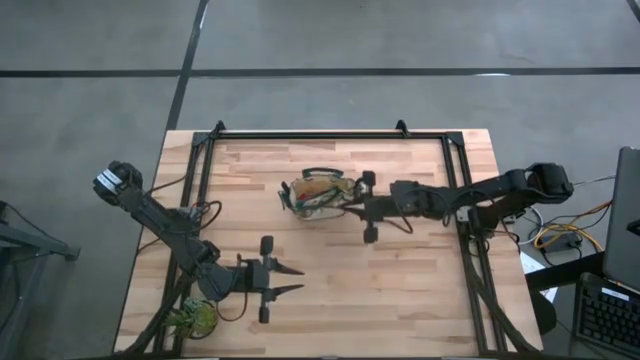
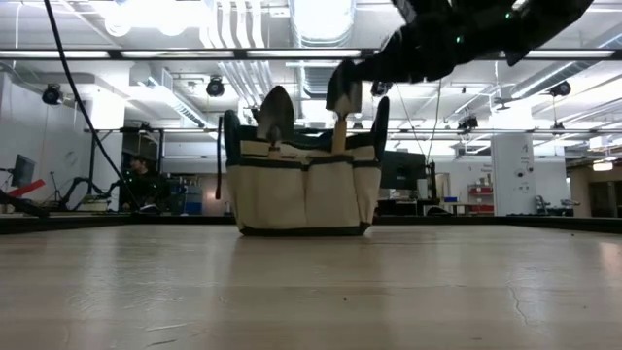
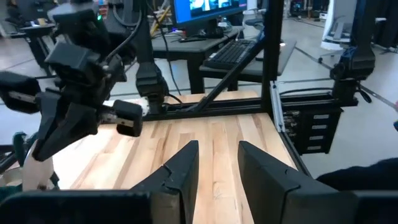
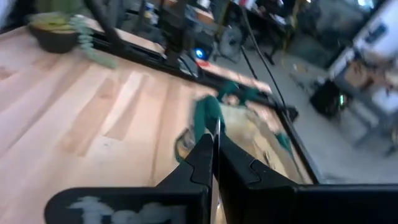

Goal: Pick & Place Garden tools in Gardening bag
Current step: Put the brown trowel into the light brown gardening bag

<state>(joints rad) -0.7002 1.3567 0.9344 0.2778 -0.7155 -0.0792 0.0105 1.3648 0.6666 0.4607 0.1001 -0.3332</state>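
Observation:
The gardening bag (image 1: 318, 195) stands upright on its base at the table's far middle, also in the low view (image 2: 303, 190). One trowel's blade (image 2: 277, 115) sticks up out of it, the handle hidden inside. My right gripper (image 1: 350, 207) is at the bag's right rim, shut on a second trowel (image 2: 342, 102) that hangs handle-down into the bag. In the right wrist view, the right gripper's shut fingers (image 4: 216, 146) have the blurred bag (image 4: 249, 124) beyond them. My left gripper (image 1: 297, 279) waits open above the near left of the table with nothing between its fingers (image 3: 186, 165). My right gripper pinches the trowel's silver blade near its upper tip (image 2: 342, 83) between its two fingers, on the flat faces. The fingers come nearly level from the table's right. The trowel hangs upright below them, and its pale wooden handle (image 2: 340, 138) goes down behind the bag's rim. Its lower end is hidden.
A green leafy plant (image 1: 195, 318) sits at the near left corner, close on the near side of my left arm. A black frame (image 1: 330, 135) runs along the table's far and side edges. Bare wood lies between the bag and the near edge.

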